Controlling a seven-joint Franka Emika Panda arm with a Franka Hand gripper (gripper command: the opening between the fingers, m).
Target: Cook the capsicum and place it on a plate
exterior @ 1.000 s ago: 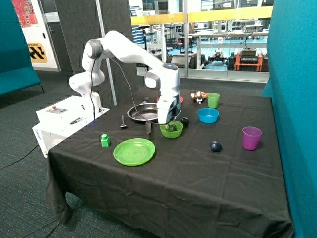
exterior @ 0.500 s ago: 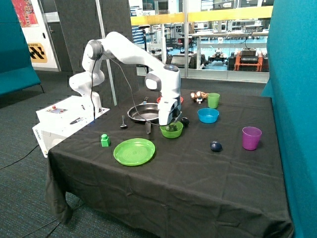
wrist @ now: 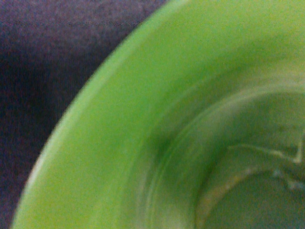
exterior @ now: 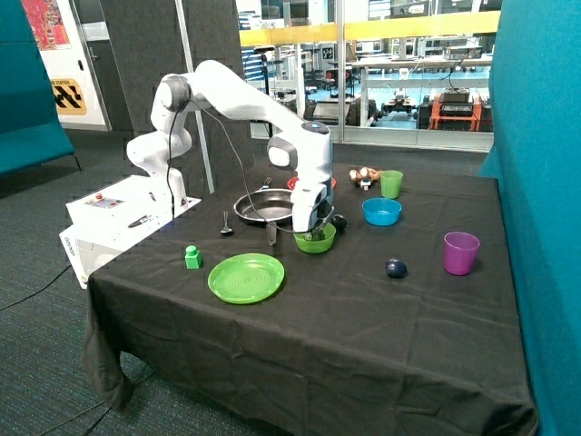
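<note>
Black-draped table (exterior: pixel 363 318) with green plate (exterior: pixel 246 277), purple cup (exterior: pixel 460 252), blue bowl (exterior: pixel 381 211), pan (exterior: pixel 263 207).

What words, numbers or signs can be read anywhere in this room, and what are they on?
No text can be read with confidence.
White sign on the back wall: a yellow-and-black symbol, lettering too small.
Red poster above it: print too blurred.
White robot base box: small side label, illegible.
Table items, such as the green bowl below the gripper: no writing visible.
</note>
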